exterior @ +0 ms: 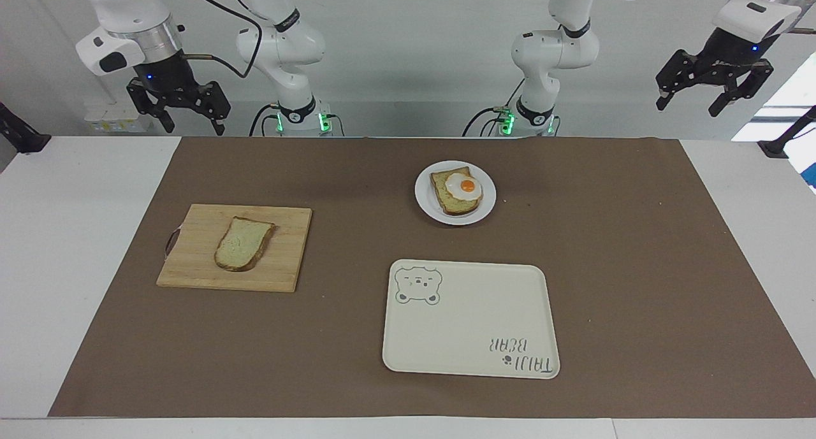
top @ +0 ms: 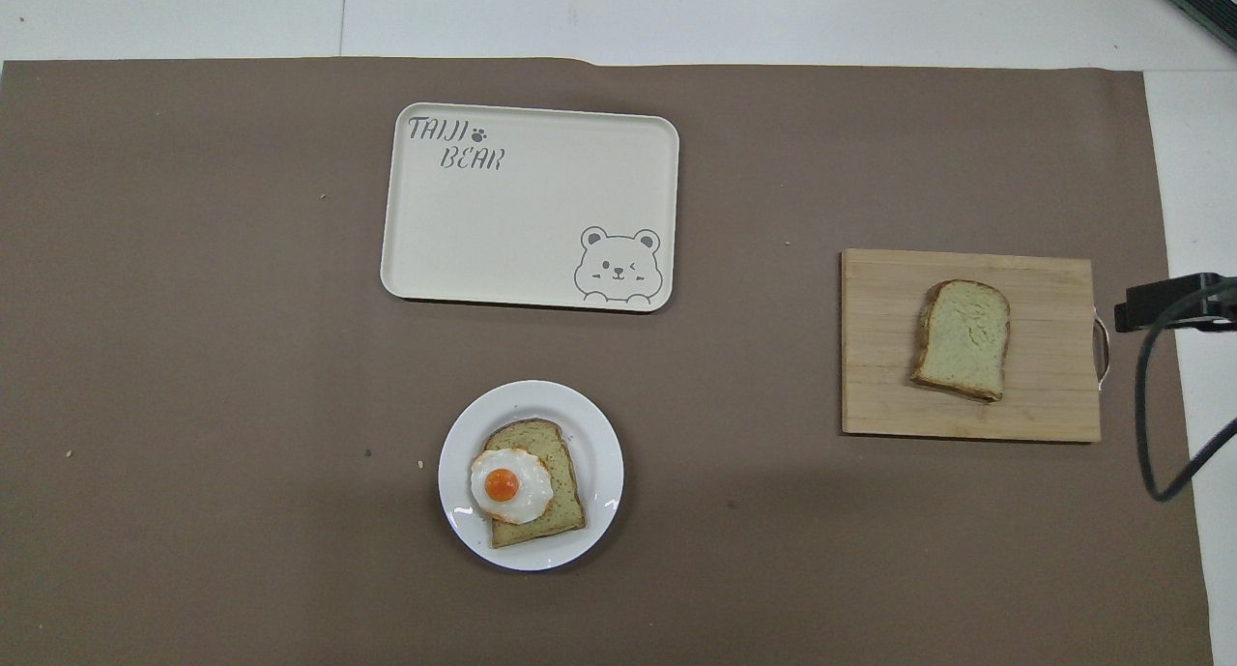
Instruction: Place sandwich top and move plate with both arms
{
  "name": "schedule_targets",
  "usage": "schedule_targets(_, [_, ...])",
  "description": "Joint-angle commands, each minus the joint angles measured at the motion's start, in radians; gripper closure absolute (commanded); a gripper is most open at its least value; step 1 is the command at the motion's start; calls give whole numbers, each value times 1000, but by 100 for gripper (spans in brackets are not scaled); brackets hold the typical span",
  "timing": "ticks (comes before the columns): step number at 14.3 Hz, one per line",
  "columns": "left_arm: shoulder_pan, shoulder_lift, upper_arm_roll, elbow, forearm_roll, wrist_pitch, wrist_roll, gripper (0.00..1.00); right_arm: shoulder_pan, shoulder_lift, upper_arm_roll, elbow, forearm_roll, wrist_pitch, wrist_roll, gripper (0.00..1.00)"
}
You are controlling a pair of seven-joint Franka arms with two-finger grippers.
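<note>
Both arms parked high, jaws wide, holding nothing: right gripper [exterior: 185, 111], left gripper [exterior: 714, 88]. Sandwich top [exterior: 244, 243] on cutting board [exterior: 191, 260], right arm's end. Plate [exterior: 426, 200] carries egg-topped slice [exterior: 458, 191], nearer robots than bear tray [exterior: 472, 337].

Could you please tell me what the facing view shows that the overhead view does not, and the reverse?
Only the facing view shows both arms: the left gripper and right gripper hang open, raised at the table's two ends, waiting. Only the overhead view shows the tray's bear upright. Both show the sandwich top on the cutting board, the egg-topped slice on the plate, and the tray farther from the robots than the plate.
</note>
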Motion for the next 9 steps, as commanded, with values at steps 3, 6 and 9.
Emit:
schedule_targets(3, [-8,-10,5,-3,-9,-14,-10,0,-1,-9,3,-7,-6,-3,-2,0])
schedule_targets(6, [-8,-10,5,-3,-9,-15,-9,0,-8,-10,3,-8,-6,-4,-2,0])
schedule_targets(9, [-8,-10,5,-3,-9,-14,-12,0,-8,-15,3,-14,-6,-4,-2,0])
